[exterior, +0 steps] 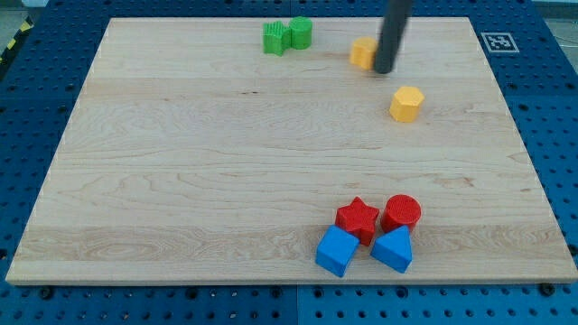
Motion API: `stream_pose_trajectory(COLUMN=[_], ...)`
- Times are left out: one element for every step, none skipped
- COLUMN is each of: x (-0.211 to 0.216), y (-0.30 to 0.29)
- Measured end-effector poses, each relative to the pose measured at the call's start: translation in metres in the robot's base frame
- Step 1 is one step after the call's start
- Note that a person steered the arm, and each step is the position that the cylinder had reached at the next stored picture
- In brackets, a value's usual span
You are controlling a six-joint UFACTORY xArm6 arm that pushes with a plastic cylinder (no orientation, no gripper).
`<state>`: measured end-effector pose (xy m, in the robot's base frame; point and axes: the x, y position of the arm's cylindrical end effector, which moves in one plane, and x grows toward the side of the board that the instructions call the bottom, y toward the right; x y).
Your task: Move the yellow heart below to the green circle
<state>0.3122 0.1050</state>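
Your tip (383,69) touches the right side of the yellow heart (362,53) near the surface's (181,181) top edge. It holds nothing; your end effector is a plain rod. The green circle (301,32) lies well to the view's left, beside a green star (275,38).

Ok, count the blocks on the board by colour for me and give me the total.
Green: 2, a star-like block and a round one, touching at the view's top.
Yellow: 2, one partly behind my tip, one hexagonal.
Red: 2, a star and a cylinder.
Blue: 2, a cube and a wedge-like block.
Total: 8 blocks.
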Motion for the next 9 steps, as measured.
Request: stream_pose_trajectory(x=[-0.002, -0.001, -0.013, -0.040, -0.053, -0.053, -0.053, -0.053, -0.048], y=[-0.031, 0.002, 0.047, 0.040, 0.010, -0.025, -0.050, -0.031, 0.031])
